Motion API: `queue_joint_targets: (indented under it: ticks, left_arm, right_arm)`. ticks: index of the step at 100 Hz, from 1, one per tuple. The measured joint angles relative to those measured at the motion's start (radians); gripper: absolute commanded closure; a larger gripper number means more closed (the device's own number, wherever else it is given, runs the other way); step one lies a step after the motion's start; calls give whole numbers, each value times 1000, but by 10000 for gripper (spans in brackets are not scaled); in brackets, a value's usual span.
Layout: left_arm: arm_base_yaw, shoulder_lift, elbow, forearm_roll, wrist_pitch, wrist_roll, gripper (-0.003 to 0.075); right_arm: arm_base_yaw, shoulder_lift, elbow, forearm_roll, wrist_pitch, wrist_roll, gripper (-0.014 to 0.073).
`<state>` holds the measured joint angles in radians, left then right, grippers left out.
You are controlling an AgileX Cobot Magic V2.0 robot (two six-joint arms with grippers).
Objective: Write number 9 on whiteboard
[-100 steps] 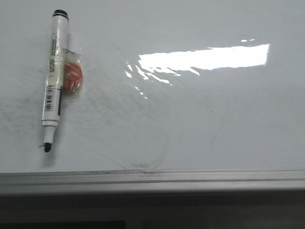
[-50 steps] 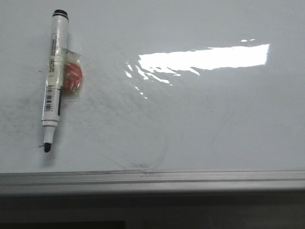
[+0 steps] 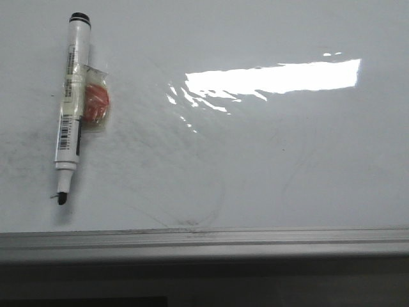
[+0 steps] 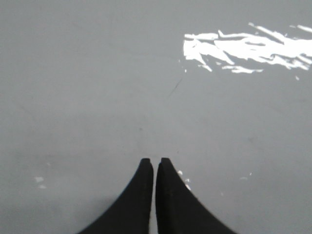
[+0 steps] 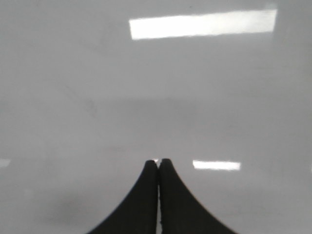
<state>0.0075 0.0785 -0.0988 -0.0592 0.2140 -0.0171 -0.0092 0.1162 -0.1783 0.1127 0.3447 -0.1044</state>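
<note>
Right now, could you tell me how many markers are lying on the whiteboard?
1. The marker lies uncapped at the left of the whiteboard, tip toward the near edge.

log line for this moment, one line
stage: pre-grasp | marker: uncapped, lying on whiteboard | number 9: not drawn | left gripper: shut, empty | right gripper: shut, empty

Uncapped marker, orange item taped alongside.
</note>
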Motion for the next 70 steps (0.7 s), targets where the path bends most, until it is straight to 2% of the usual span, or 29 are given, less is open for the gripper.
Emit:
queue_joint_targets:
  ticks: [23,30,40,47,53,70]
  left_arm:
    - [0,113,-96,-2,-12,2,725]
    - [0,124,-102,-2,-21,2,650]
    - [0,126,-102,-2,-44,2,453]
    - [0,126,-102,-2,-76,4,347]
    - [0,126,-96,-16,-114,4,316]
    - [-7,126,-87,-38,-197,4,316]
  right_arm:
    - [47,148,-108,6,55,0,657]
    - [47,166,-108,6,61,0,657]
    - [47,173,-108,6,72,0,657]
    - [47,173,-108,6,82,0,657]
    - [47,173,-108,6,86,0,657]
    - [47,173,-108,6,88,0,657]
